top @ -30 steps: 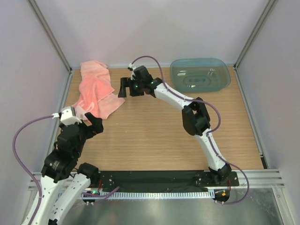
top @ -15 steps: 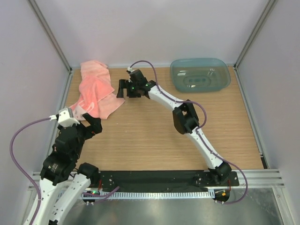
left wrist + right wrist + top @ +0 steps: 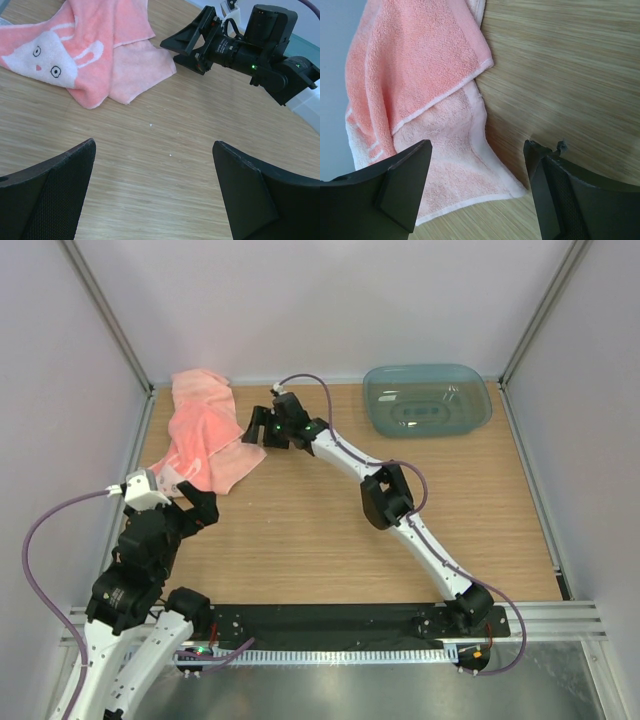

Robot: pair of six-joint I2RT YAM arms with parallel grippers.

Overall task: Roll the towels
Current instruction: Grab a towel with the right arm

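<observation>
Where the wooden surface (image 3: 330,520) meets the far-left corner, the towels (image 3: 205,435) lie in a loose overlapping heap, unrolled. One pink cloth w/ a white rabbit face (image 3: 55,57) printed on it is draped across the other, & a plainer corner of the lower one sticks out flat toward the right. Right hand (image 3: 258,427) is stretched far over to that edge, fingers spread wide & gripping nothing. In its wrist view the towel corner & hem sit btw the two black fingers, though can't tell if they touch the cloth. Left hand (image 3: 195,505) hangs on the near-left side, also released, fingers apart over bare wood, just short of the heap's near edge. Blue-green tub (image 3: 427,400) sits far right, well apart from both hands & the cloth.
</observation>
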